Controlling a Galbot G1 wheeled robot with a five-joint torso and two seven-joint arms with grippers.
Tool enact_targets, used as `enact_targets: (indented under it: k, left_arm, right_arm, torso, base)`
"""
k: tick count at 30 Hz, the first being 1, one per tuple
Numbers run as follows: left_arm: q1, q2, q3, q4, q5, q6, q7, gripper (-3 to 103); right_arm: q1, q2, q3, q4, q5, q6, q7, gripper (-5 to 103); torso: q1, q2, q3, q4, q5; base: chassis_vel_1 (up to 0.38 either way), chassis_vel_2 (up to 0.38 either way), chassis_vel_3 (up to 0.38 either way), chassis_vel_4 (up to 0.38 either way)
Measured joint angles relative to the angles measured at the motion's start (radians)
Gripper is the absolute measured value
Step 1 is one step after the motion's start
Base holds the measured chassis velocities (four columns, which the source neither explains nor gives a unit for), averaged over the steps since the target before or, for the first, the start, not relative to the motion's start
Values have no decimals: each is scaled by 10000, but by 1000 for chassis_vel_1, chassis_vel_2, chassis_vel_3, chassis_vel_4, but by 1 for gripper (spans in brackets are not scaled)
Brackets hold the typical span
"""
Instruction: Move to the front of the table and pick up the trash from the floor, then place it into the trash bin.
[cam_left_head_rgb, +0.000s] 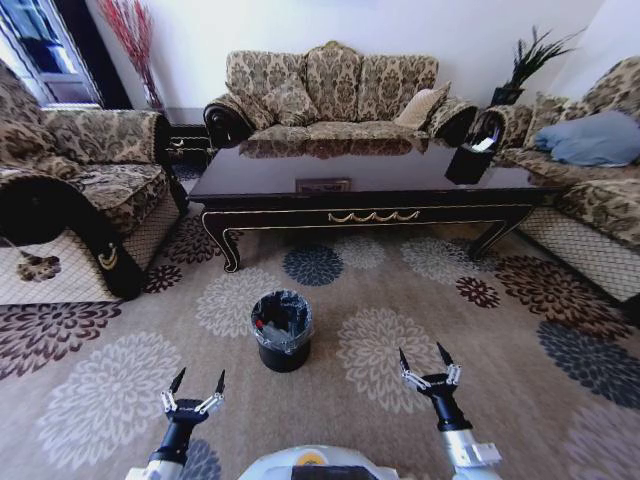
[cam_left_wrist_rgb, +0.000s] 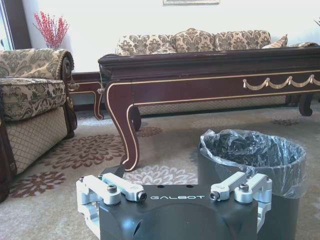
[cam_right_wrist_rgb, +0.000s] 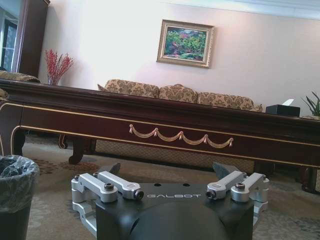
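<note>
Stationed before the worktop (cam_left_head_rgb: 400, 180) — both claws spread and empty.
Trash bin (cam_left_head_rgb: 282, 330) sits ahead, between left claw (cam_left_head_rgb: 197, 384) and right claw (cam_left_head_rgb: 425, 359); judged next — locate litter on the floor (cam_left_head_rgb: 420, 300).

Bright window daylight glares off the table (cam_left_head_rgb: 300, 170); head-view edges bend.

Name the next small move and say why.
Probably turn the base slightly to scan more of the floor. The left hand and right hand hang open and empty on either side of the trash bin, which already holds something red and white. I can make out no litter on the stretch between it and the table.
</note>
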Motion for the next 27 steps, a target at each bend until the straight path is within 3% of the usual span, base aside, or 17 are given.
enact_targets:
  k: [27]
  left_arm:
    - [-6, 0, 0, 0, -7, 23, -13, 100]
  right_arm:
    - [0, -1, -4, 2, -2, -15, 7, 100]
  torso:
    - [0, 0, 0, 0, 0]
  base:
    - [39, -43, -40, 38]
